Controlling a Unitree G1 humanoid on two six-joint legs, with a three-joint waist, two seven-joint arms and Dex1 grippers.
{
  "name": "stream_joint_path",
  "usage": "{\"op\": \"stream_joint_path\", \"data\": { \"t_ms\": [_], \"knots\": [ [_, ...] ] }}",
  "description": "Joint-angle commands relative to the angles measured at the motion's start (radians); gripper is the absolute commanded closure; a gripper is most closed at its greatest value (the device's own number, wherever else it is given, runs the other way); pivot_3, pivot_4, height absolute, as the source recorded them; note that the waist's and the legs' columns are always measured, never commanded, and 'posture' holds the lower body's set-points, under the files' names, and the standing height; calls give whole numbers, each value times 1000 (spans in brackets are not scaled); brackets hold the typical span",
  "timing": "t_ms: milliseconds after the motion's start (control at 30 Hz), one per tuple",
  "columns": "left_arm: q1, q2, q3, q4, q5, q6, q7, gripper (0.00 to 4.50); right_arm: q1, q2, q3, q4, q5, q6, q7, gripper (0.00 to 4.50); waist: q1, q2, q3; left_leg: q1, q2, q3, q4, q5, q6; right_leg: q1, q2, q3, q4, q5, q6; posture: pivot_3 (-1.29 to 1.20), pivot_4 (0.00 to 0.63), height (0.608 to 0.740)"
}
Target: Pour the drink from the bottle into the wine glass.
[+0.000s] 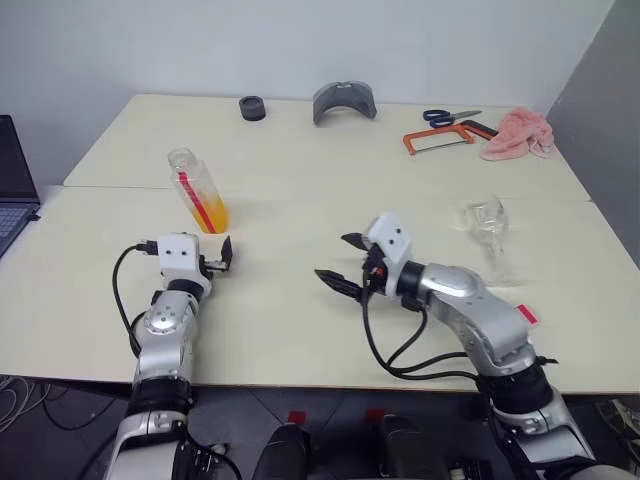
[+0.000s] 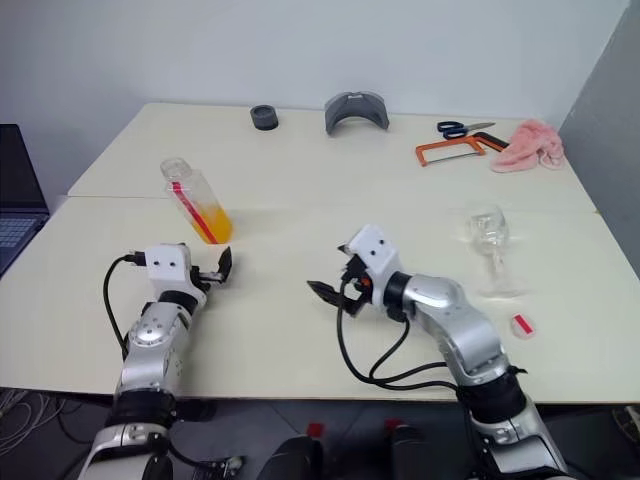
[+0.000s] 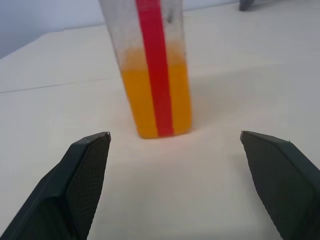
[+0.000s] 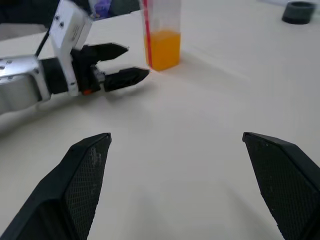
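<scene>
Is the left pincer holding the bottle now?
No, the left pincer is open, and the bottle stands on the table apart from it.

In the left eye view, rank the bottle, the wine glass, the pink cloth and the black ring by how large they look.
1. bottle
2. wine glass, close to the bottle, so that order is unsure
3. pink cloth, farther back
4. black ring, farther back

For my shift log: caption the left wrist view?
Open left gripper facing the bottle, part full of orange drink.
</scene>
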Motion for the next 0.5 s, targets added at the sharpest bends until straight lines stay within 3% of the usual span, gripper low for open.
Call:
{"op": "stream_joint_path", "data": {
  "t_ms": [33, 133, 300, 500],
  "knots": [
    [29, -3, -92, -160, -33, -31, -163, 40, -1, -33, -203, -135, 68, 93, -75, 0, 3, 0, 0, 0, 0, 0, 0, 0, 0, 0, 0, 0, 0, 0, 0, 0, 150, 740],
    [27, 11, -176, -227, -69, -5, -324, 40, -36, -100, -339, -143, 75, 217, -142, 0, 9, 0, 0, 1, -1, 0, 0, 0, 0, 3, 0, -1, -1, 0, 0, 0, 150, 740],
    [-42, 39, -253, -251, -113, 54, -524, 40, -147, -255, -432, -17, 72, 467, -192, 0, 2, 0, 0, 2, -2, 4, 0, 0, 1, 4, 3, 0, -1, 0, 0, 0, 150, 740],
    [-173, 74, -363, -225, -138, 83, -803, 40, -258, -493, -334, 310, 29, 498, -91, 0, -2, 2, 0, 3, -2, 8, -1, 0, 1, 4, 5, 1, -1, 0, -1, 0, 150, 740]
  ]
}}
